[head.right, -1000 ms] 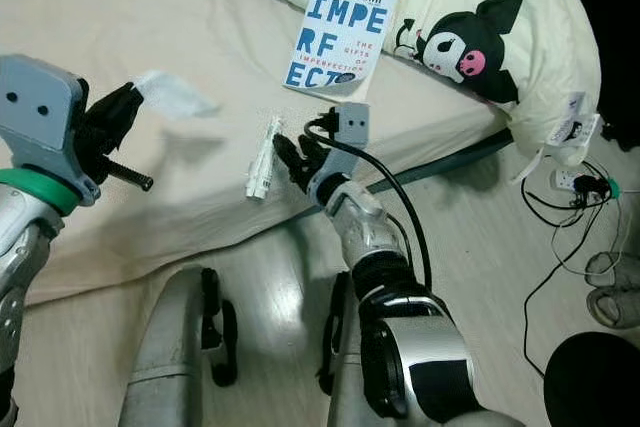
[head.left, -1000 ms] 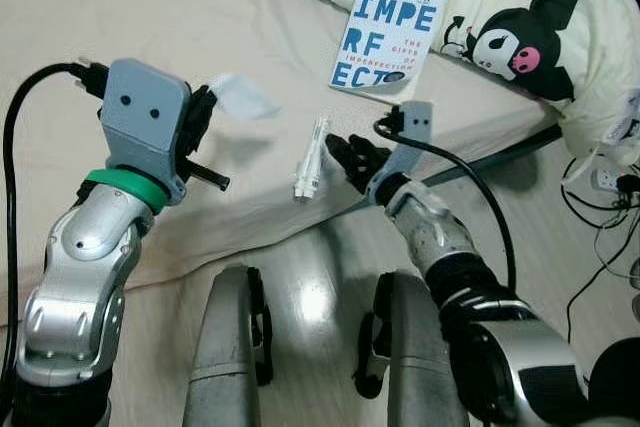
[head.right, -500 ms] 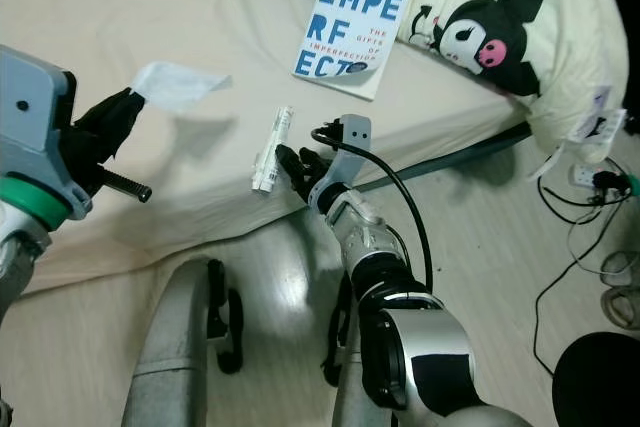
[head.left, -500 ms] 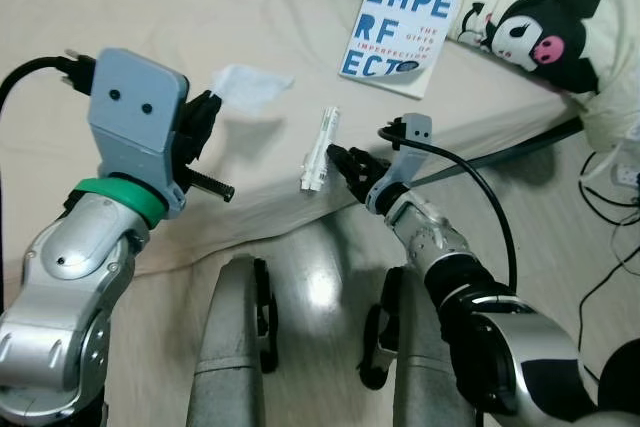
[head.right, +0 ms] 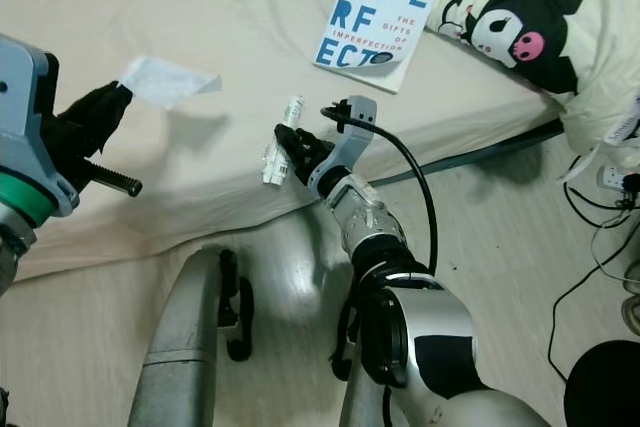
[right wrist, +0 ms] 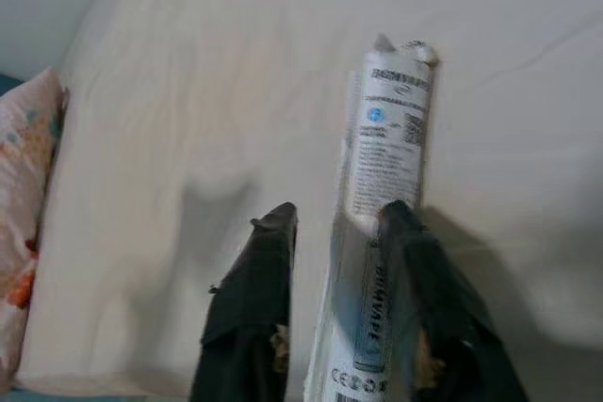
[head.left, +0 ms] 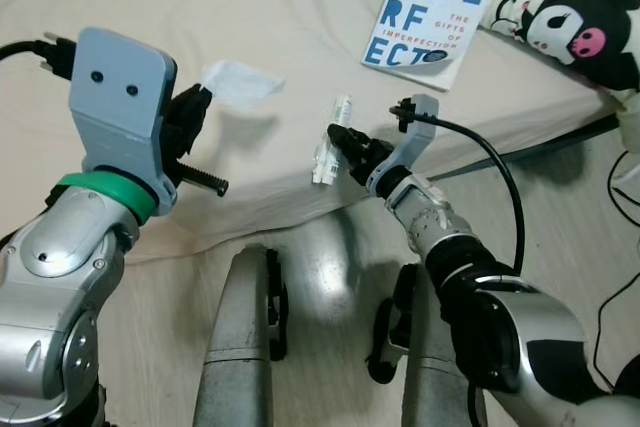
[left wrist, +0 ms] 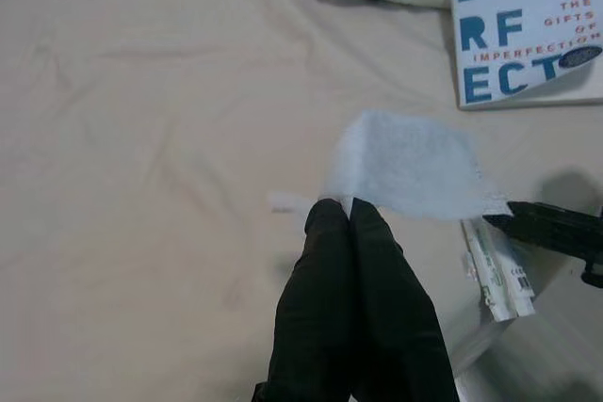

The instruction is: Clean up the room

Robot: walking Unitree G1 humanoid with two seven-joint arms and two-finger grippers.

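Observation:
A white plastic wrapper (head.left: 328,139) with small print lies on the cream bed sheet (head.left: 150,7) near the bed's front edge. My right gripper (head.left: 343,141) is open, its fingers (right wrist: 268,261) astride the near end of the wrapper (right wrist: 382,148), which rests against one finger. My left gripper (left wrist: 349,206) is held above the bed to the left, shut on a corner of a thin white tissue (left wrist: 407,167), which sticks out past its tips (head.left: 238,82).
A blue-and-white book (head.left: 435,2) lies on the bed beyond the wrapper. A black-and-pink character plush pillow (head.left: 575,27) sits at the back right. Pale wood floor (head.left: 330,277) and my own legs are below the bed edge; a dark cable (head.right: 480,152) runs at the right.
The camera has shifted. My right gripper has pushed forward, so its open fingers now straddle the wrapper's near end. The left gripper still holds the tissue in about the same spot.

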